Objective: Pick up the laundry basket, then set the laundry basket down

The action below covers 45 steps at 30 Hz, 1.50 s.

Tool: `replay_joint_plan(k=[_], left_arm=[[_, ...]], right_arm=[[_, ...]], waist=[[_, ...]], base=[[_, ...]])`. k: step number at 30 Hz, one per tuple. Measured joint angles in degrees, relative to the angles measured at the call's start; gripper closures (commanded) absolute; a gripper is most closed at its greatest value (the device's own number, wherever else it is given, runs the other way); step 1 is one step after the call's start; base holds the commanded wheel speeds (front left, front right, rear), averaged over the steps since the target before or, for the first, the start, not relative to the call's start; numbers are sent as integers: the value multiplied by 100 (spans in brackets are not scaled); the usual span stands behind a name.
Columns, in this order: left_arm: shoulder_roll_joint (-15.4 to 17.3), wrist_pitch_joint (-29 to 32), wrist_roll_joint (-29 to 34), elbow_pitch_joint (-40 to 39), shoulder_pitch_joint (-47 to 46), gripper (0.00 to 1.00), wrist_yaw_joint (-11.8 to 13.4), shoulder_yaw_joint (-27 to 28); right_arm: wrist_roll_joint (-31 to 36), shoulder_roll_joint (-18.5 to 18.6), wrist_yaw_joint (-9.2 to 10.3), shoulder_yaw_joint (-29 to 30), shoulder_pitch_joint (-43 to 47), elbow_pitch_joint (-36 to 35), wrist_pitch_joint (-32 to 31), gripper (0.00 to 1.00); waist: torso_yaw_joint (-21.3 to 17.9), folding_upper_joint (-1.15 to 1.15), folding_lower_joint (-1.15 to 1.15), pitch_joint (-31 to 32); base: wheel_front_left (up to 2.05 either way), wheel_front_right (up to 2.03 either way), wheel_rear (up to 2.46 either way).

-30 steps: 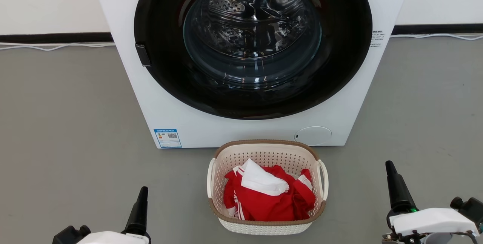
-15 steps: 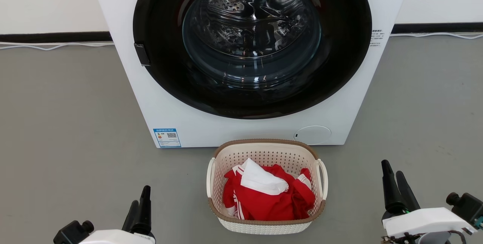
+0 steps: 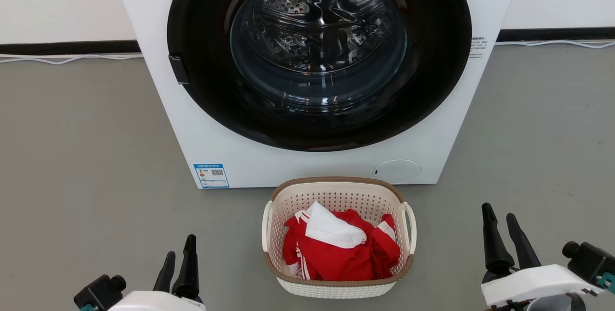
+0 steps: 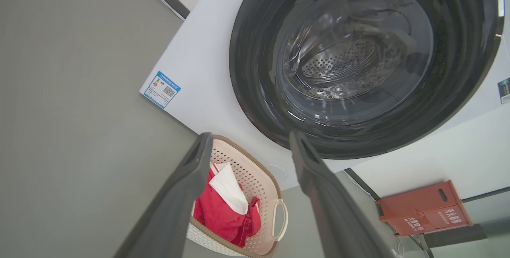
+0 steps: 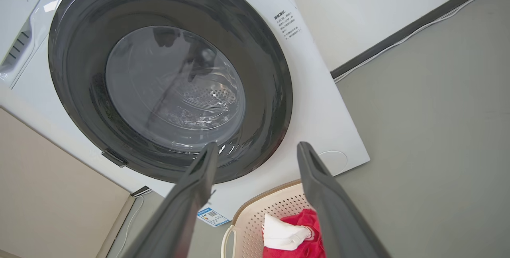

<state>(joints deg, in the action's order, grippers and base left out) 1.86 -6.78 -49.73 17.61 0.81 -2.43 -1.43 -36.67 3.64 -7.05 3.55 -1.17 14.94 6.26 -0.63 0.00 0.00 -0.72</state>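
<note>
The laundry basket (image 3: 338,199) sits on the grey floor (image 3: 86,157) right in front of the white washing machine (image 3: 230,157), at six o'clock from its round dark door. A red garment (image 3: 346,263) with white stripes lies crumpled inside, and a white cloth (image 3: 331,229) rests on top of it. The left hand (image 3: 180,246) hangs at the basket's eight o'clock and the right hand (image 3: 498,211) at its four o'clock. Both are well apart from the white loop handles. Each hand has its two dark fingers parted with a clear gap between them, and neither grips anything.
</note>
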Motion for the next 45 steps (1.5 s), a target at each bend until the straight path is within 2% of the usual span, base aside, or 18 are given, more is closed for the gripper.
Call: replay_joint_plan(k=[45], left_arm=[[45,-737,2569,-101,-5,0,296,-356]], right_arm=[[2977,85,-4,-158,113,-126,748,0]], waist=[[-77,0,0,-36]], base=[[0,0,0]])
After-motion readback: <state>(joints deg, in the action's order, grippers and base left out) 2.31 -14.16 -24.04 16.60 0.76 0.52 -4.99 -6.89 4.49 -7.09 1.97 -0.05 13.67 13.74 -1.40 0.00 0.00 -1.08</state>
